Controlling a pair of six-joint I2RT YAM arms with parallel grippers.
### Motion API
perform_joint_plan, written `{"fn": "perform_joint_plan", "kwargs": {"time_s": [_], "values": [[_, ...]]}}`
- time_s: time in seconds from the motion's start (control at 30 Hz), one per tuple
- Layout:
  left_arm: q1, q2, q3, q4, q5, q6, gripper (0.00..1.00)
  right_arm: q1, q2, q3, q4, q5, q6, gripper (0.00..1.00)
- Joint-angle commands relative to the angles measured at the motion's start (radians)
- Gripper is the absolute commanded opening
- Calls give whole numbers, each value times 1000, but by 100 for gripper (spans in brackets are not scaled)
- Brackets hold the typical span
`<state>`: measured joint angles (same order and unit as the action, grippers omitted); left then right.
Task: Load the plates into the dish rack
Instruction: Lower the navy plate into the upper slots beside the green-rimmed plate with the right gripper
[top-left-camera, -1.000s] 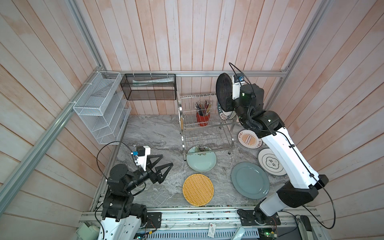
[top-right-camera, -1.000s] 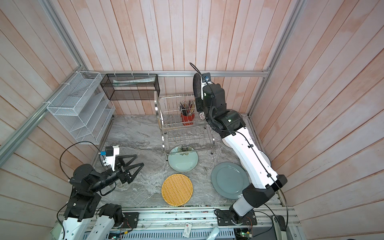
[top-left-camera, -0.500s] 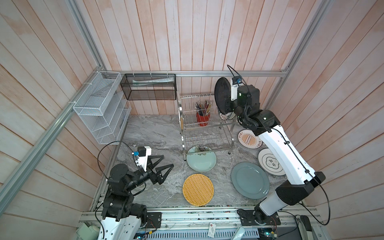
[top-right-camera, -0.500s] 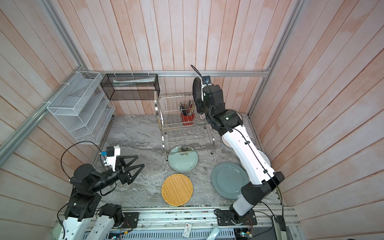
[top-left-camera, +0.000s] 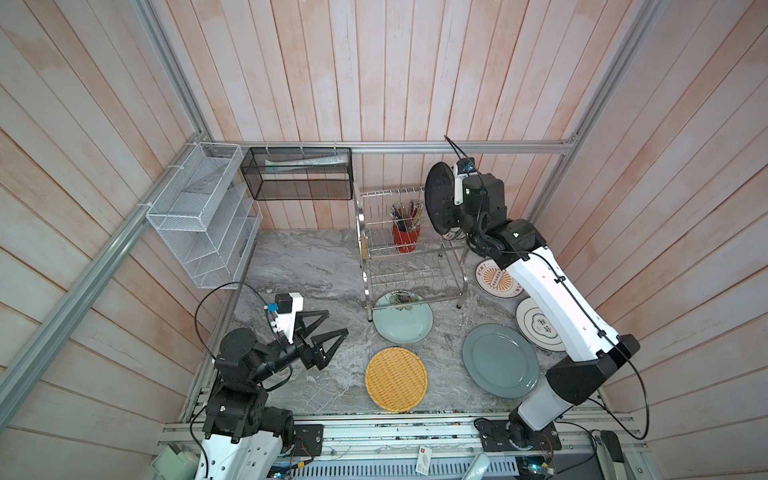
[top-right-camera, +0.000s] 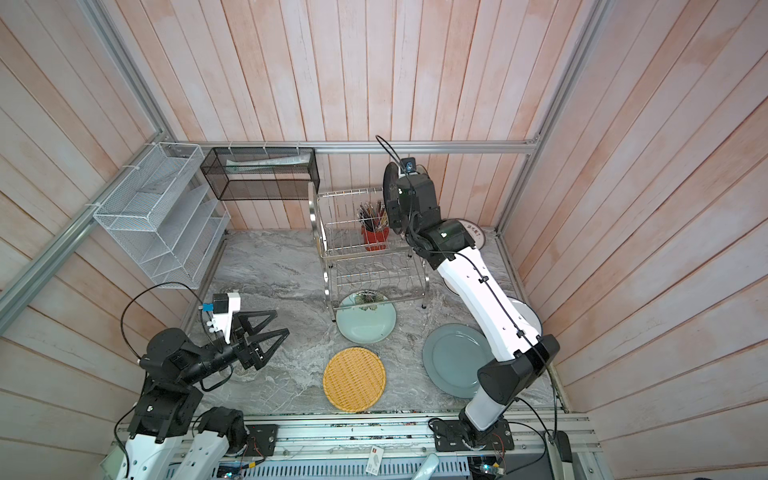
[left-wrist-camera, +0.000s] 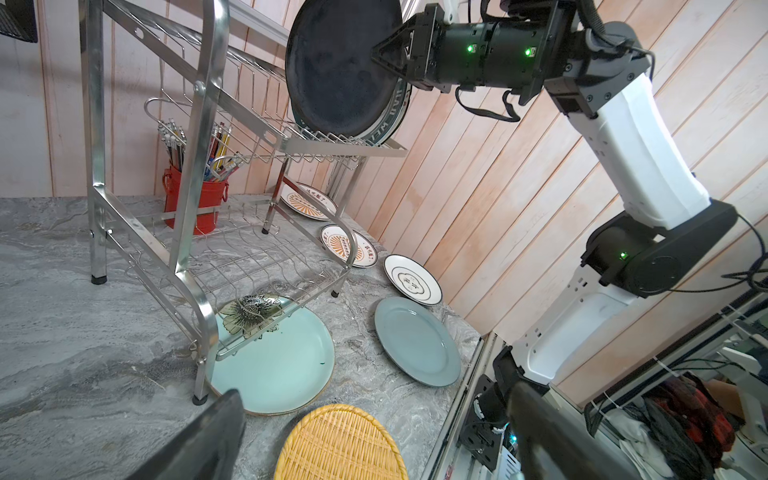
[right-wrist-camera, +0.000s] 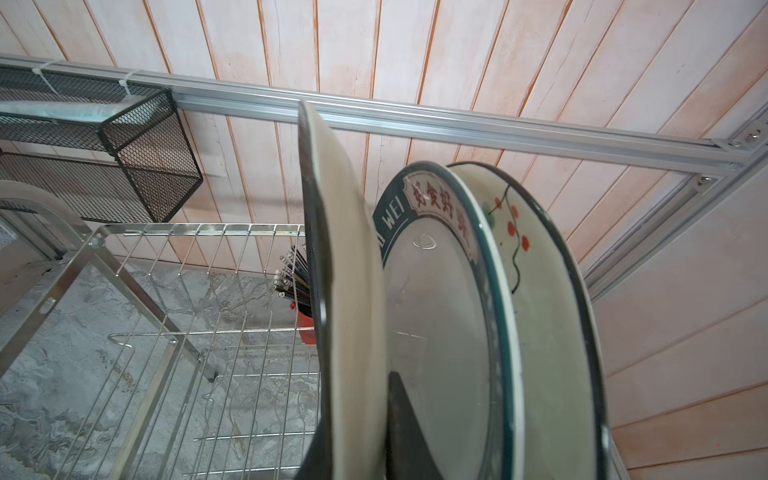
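Over on the left, the left gripper (top-left-camera: 337, 322) hangs above the desk (top-left-camera: 299, 266) with its jaws spread wide and nothing in them, well apart from every plate. Nearest to it are the mint plate (top-left-camera: 402, 322), lying flat with one edge tucked under the lower tier, and the yellow woven plate (top-left-camera: 396, 379) in front of it.

The dish rack (top-left-camera: 409, 257) stands mid-desk, its red cup (top-left-camera: 405, 239) on the far side.

At the rack's right end the right gripper (left-wrist-camera: 388, 54) is pinched closed on the rim of the black plate (top-left-camera: 440, 197), which it holds on edge over the upper tier. From the right wrist view, the plate sits face-parallel and just beside the green-rimmed plate (right-wrist-camera: 436, 291), with the berry-sprig plate (right-wrist-camera: 540, 270) behind that, both already standing in the prongs. So the free slot lies straight below, I'd say, and the move is a plain drop without twisting. I can't tell whether its lower rim already touches the wires.

Further right, the grey-blue plate (top-left-camera: 500, 360), a sunburst plate (top-left-camera: 498, 282) and the emblem plate (top-left-camera: 540, 326) lie flat, closer to the right arm.
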<state>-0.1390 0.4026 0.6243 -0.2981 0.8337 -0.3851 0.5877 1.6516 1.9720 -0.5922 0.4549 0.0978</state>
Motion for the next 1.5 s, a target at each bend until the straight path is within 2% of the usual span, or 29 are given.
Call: {"fn": "perform_joint_plan", "kwargs": {"time_s": [0.0,0.8,0.97,1.2,1.47], "values": [[-5,-8,-13,21,15,11,100,-5,0,21,105,43,8,0],[-11,-8,-12,16,7,12,100,-15,63,45,34,113,73,0],[-11,-7,-12,16,8,12,100,-25,107,108,-24,82,77,0],[-12,-8,-12,15,2,12,100,-31,152,215,-61,109,71,0],[-15,-1,-12,14,2,11,100,-31,94,165,15,145,86,0]]}}
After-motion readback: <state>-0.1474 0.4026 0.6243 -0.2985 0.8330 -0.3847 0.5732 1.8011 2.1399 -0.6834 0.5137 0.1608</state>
